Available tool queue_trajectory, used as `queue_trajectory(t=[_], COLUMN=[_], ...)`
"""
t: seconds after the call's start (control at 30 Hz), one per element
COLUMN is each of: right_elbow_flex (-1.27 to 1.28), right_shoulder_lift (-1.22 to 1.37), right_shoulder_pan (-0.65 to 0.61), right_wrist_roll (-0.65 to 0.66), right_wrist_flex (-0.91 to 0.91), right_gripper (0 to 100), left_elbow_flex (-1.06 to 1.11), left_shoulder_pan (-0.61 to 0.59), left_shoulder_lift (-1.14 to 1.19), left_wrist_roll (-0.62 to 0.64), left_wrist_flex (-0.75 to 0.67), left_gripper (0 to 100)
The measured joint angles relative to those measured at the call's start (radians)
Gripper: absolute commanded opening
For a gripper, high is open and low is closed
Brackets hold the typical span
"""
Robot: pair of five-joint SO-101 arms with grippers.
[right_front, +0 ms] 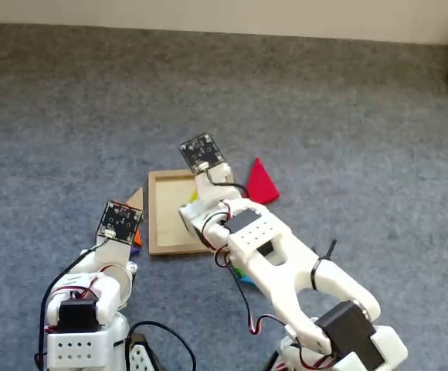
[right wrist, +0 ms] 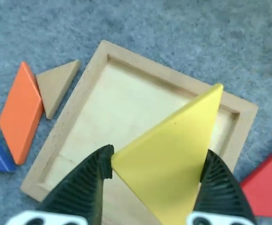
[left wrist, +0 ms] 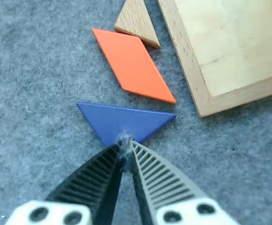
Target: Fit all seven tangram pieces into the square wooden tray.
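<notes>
Right jaws: spread wide, clamped on the yellow triangle (right wrist: 173, 159) across its width; held over the square wooden tray (right wrist: 65, 136), with one long tip pointing toward the tray's far rim; raised or resting on the tray floor, cannot tell which.

Left jaws: closed to a sliver, tips meeting at one corner of the blue triangle (left wrist: 124, 123); pinching that corner or only touching it, cannot tell.

Blue triangle: flat on the grey carpeted tabletop (right_front: 69, 100), just outside a corner of the tray; next to it, across a thin gap, the orange parallelogram (left wrist: 133, 65), also flat; touching the parallelogram's far end, a plain wooden triangle (left wrist: 137, 21), close along the tray's outer edge.

On the tray's opposite side from those three: a red triangle (right_front: 261, 183), flat on the tabletop, near the rim.

Inside the tray: pale bare wood around the yellow triangle.

From the high view: right arm (right_front: 286, 270) stretched over the tray's near edge; left arm (right_front: 93, 294) beside the tray, wrist at the tray's left side.
</notes>
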Motion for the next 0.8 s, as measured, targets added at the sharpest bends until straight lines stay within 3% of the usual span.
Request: queue_trajectory(t=[0.23, 0.8], right_elbow_flex=[-0.002, -0.002], right_shoulder_lift=[0.011, 0.011], right_shoulder_pan=[-0.002, 0.029], right_wrist_roll=[-0.114, -0.038], right_wrist_flex=[0.000, 0.057], right_gripper=[15.6, 16.0], left_elbow_flex=[0.000, 0.000], left_shoulder_pan=[0.000, 0.000], left_shoulder_lift=[0.000, 0.000], left_wrist_roll=[0.000, 0.000], left_wrist_flex=[0.000, 0.000], left_gripper=[1, 1])
